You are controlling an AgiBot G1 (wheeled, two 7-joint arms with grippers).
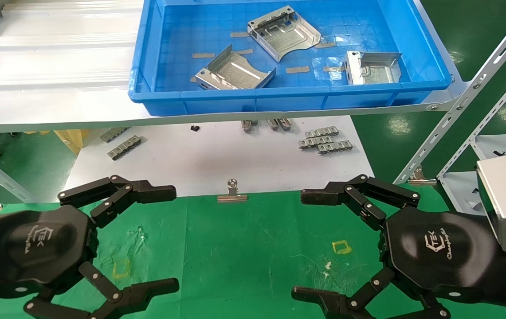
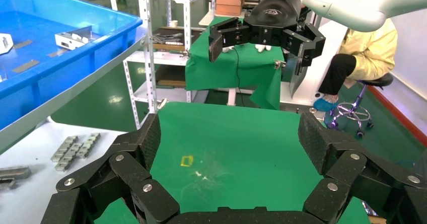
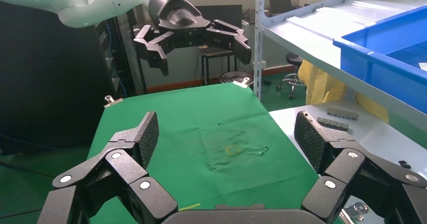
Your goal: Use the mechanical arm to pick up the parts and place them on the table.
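Parts (image 1: 283, 32) untouched in blue bin (image 1: 155, 66) | step: pre-reach | left gripper (image 1: 170, 239), right gripper (image 1: 299, 243) over bench (image 1: 244, 248), fingers apart, empty | next: reach up into bin, straddle plate wall

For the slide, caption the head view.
Both open black grippers, left and right, hover above green table; three silver parts in blue bin.

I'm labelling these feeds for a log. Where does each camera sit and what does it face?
Head: on the robot's head, looking down past the left gripper and right gripper, both open, to the blue bin.
Left wrist: faces across the green table at the right gripper.
Right wrist: faces the left gripper.
All share the table.
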